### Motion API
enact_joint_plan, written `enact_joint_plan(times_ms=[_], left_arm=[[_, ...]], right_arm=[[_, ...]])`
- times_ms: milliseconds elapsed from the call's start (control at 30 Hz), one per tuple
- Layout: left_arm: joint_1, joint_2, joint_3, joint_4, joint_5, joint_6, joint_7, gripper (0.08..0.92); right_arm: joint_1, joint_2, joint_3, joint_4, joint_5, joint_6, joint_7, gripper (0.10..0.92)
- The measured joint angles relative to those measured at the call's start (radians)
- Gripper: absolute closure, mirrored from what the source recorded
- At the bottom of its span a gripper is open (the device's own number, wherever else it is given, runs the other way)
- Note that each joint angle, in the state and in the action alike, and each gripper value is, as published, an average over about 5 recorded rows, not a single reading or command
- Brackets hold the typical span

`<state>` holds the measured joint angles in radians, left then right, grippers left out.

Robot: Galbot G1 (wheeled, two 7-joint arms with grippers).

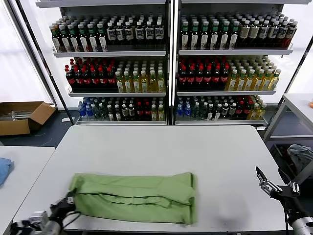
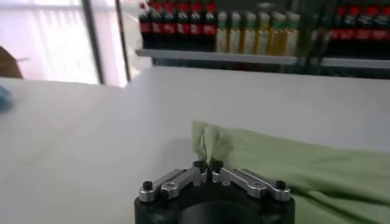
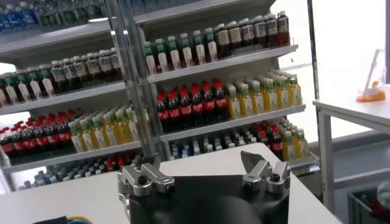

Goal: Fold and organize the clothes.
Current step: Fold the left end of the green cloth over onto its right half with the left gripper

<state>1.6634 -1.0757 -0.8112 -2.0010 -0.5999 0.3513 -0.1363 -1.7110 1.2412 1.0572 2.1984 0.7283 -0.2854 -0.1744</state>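
Observation:
A light green shirt (image 1: 137, 197) lies folded into a long band across the near part of the white table (image 1: 195, 152). My left gripper (image 1: 68, 201) is at the band's left end, shut on a pinched corner of the shirt (image 2: 210, 143). The rest of the shirt (image 2: 317, 176) stretches away from it. Collar, buttons and chest print are hidden. My right gripper (image 1: 261, 178) is open and empty, held off the table's right front edge, well clear of the shirt. In the right wrist view its fingers (image 3: 149, 173) stand wide apart.
A second white table (image 1: 19, 171) at the left carries a blue cloth (image 1: 4, 169). A cardboard box (image 1: 22, 116) sits on the floor at the far left. Drink shelves (image 1: 171, 63) stand behind. A side table (image 1: 298, 105) and grey-blue bundle (image 1: 301, 156) are at the right.

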Motion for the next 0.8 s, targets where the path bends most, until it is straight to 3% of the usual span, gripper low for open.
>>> enact_joint_plan(times_ms=[200,400,600,800], left_arm=[[-0.014,0.100,-0.179,0.079,-0.034,-0.002,0.047,0.905],[-0.040,0.162,-0.264,0.097,-0.051,0.013,0.074,0.905],[-0.063,0.161,-0.248,0.017,-0.050,0.033,0.069,0.905],[-0.080,0.118,-0.135,-0.109,-0.039,0.054,0.043,0.905]], right_arm=[[0.001,-0.001,-0.009,-0.005,-0.001,0.003,0.000,0.203],[0.001,-0.010,-0.012,-0.009,0.001,0.006,-0.001,0.203],[0.003,-0.011,-0.021,-0.005,-0.004,0.004,0.001,0.203],[-0.003,-0.009,-0.023,-0.002,-0.013,0.003,0.001,0.203]])
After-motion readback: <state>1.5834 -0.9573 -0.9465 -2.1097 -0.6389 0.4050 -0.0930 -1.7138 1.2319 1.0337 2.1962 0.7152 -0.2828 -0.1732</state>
